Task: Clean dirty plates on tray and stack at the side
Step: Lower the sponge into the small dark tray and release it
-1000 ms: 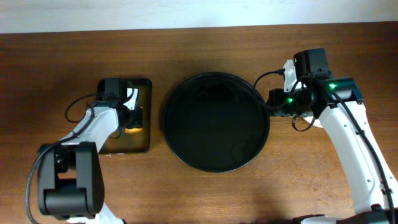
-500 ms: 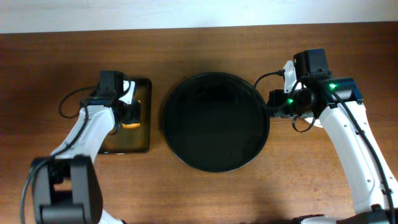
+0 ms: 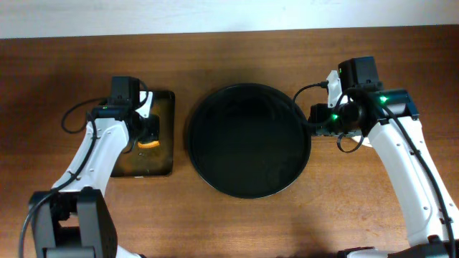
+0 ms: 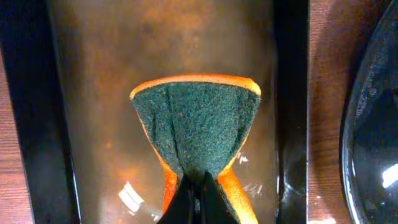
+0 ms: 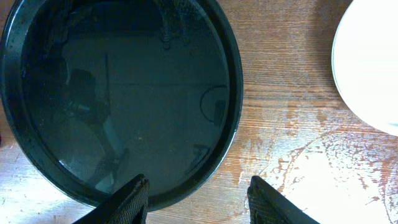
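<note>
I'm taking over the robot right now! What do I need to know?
Left gripper: jaws shut on the cloth, over the small rectangular tray.
Right gripper: jaws open, empty, at the edge of the round black tray.
Plates: none on the round tray. One white plate lies on the table beside it; whether it is a stack cannot be told.
Left to do: probably put the cloth down and check the stack.

Two trays (image 3: 247,143) (image 3: 166,154), one cloth (image 4: 196,134)
</note>
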{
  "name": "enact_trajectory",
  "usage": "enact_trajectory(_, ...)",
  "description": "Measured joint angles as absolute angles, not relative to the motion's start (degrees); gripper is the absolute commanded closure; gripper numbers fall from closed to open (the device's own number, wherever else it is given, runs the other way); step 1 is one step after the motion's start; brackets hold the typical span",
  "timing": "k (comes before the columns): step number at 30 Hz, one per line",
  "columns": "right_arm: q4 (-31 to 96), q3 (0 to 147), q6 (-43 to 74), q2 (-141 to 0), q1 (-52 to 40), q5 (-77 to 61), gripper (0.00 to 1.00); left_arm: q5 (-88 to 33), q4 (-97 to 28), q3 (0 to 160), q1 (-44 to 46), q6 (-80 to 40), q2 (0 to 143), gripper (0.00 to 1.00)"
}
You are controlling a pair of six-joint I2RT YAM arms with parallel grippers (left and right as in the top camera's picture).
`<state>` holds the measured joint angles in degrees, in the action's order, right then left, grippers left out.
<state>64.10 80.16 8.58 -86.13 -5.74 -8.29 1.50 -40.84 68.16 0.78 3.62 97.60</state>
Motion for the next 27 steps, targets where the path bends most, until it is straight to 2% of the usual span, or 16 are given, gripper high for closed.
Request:
enact_trajectory(4,64.1,80.2,8.6,-86.1,-5.7,-8.3,0.47,1.5,-41.0,68.2,0.8,3.6,97.6,0.99)
enact_trajectory(5,64.1,80.2,8.6,-86.1,-5.7,-8.3,0.47,1.5,-41.0,68.2,0.8,3.6,97.6,0.78)
enact_trajectory(6,64.1,80.2,8.6,-86.1,-5.7,-8.3,0.47,1.5,-41.0,68.2,0.8,3.6,97.6,0.69)
enact_trajectory(7,64.1,80.2,8.6,-86.1,-5.7,-8.3,0.47,1.5,-41.0,68.2,0.8,3.5,97.6,0.5)
enact_trajectory(9,64.1,80.2,8.6,-86.1,-5.7,-8.3,0.47,1.5,-41.0,68.2,0.8,3.2,97.6,0.45)
enact_trajectory(12,64.1,80.2,8.6,-86.1,-5.7,-8.3,0.47,1.5,-41.0,68.2,0.8,3.2,97.6,0.44)
enact_trajectory(14,64.1,80.2,8.6,-86.1,-5.7,-8.3,0.44,1.5,-41.1,68.2,0.8,3.2,96.9,0.24)
enact_trajectory(15,63.5,80.2,8.6,-86.1,-5.7,-8.3,0.4,1.5,-41.9,68.2,0.8,3.2,95.2,0.07)
enact_trajectory(16,62.5,80.2,8.6,-86.1,-5.7,-8.3,0.04,1.5,-43.7,68.2,0.8,3.0,91.9,0.01)
enact_trajectory(19,55.2,80.1,8.3,-86.1,-5.7,-7.6,0.01,1.1,-48.7,69.1,0.8,1.7,87.2,0.01)
enact_trajectory(24,64.0,80.0,8.1,-84.7,-4.3,-6.0,0.01,-1.7,-63.8,69.2,0.2,-2.5,85.0,0.01)
enact_trajectory(26,63.0,77.7,8.1,-78.1,-4.3,-5.4,0.02,-2.1,-62.5,68.5,0.2,-2.6,77.8,0.01)
enact_trajectory(27,61.8,75.8,8.1,-74.5,-4.3,-5.2,0.01,-2.6,-61.2,66.3,0.2,-2.0,69.5,0.01)
